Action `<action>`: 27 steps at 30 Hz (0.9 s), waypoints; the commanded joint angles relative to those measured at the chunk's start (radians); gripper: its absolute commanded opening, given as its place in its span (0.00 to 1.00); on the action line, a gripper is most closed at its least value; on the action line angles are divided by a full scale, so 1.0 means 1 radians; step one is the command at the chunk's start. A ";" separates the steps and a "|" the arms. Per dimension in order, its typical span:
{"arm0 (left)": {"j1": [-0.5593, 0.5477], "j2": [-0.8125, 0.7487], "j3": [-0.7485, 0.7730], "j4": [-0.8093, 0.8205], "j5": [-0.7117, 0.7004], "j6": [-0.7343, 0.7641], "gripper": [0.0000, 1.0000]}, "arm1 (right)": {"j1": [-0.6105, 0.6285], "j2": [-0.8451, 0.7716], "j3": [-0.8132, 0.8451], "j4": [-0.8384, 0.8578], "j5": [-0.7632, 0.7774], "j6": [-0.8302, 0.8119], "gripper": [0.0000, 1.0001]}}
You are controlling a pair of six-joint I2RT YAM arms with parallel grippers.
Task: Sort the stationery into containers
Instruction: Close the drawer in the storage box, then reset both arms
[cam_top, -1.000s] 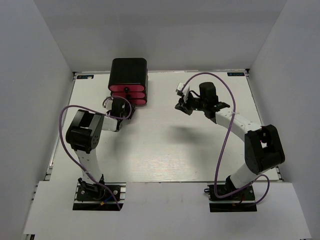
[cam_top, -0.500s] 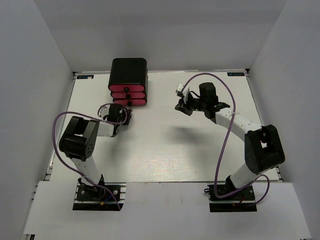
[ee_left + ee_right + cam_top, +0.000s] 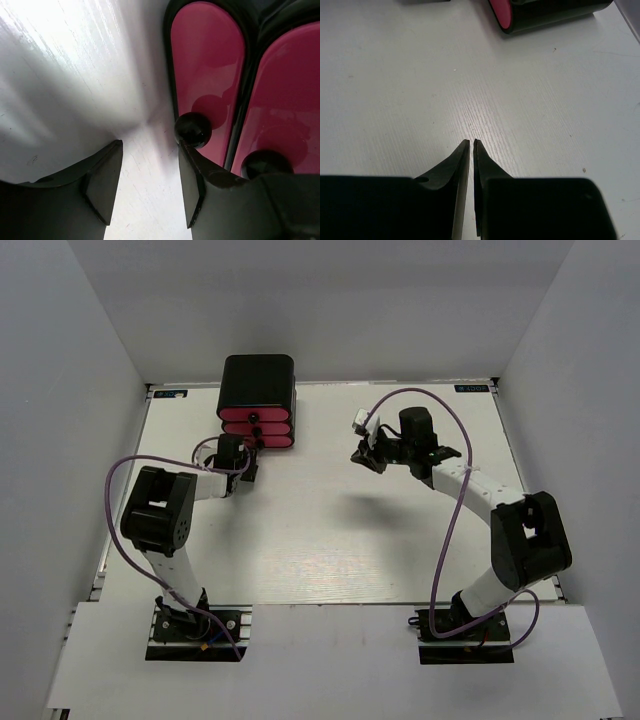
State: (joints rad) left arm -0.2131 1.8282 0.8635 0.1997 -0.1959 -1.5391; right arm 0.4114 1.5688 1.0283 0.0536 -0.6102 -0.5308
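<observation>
**Wide left gripper (image 3: 150,145) being shown beside a drawer knob (image 3: 192,130)**

From above, the black box (image 3: 257,380) of pink drawers (image 3: 256,427) is being seen at the table's (image 3: 330,540) far left. The wrist views are showing the jaws. The left ones are spread, with the knob beside one fingertip. The right gripper (image 3: 471,141) is being shown pinched nearly together, empty.

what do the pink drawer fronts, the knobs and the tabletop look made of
The pink drawer fronts look like glossy moulded plastic: they mirror a knob as a dark reflection. The knobs are smooth black balls with a soft highlight, probably plastic. The tabletop is white and satin, with fine parallel grain lines; painted or laminated board, unclear which.
</observation>
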 commanded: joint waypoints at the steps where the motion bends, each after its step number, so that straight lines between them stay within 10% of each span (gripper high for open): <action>1: 0.017 0.052 -0.027 -0.146 -0.025 0.016 0.59 | -0.005 -0.043 -0.011 0.012 -0.014 -0.008 0.13; 8: 0.017 -0.015 -0.164 -0.011 0.059 0.104 0.35 | -0.010 -0.046 -0.027 0.002 -0.031 -0.021 0.15; 12: 0.017 -0.093 -0.288 0.139 0.186 0.257 0.34 | -0.006 -0.052 -0.045 -0.003 -0.036 -0.024 0.56; 13: 0.017 -0.133 -0.337 0.186 0.223 0.307 0.38 | -0.008 -0.052 -0.047 -0.015 -0.036 -0.023 0.90; 15: 0.017 -0.180 -0.400 0.324 0.366 0.448 0.48 | -0.008 -0.056 -0.057 -0.017 -0.020 -0.002 0.90; 19: -0.012 -0.357 -0.435 0.414 0.593 0.637 1.00 | -0.011 -0.061 -0.060 0.008 0.101 0.161 0.90; 27: -0.012 -0.785 -0.364 0.121 0.570 0.901 1.00 | -0.010 -0.119 -0.011 -0.080 0.248 0.336 0.90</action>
State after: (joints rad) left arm -0.2264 1.1324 0.4549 0.4397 0.3534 -0.8036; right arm 0.4057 1.5192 0.9867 -0.0151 -0.4194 -0.2722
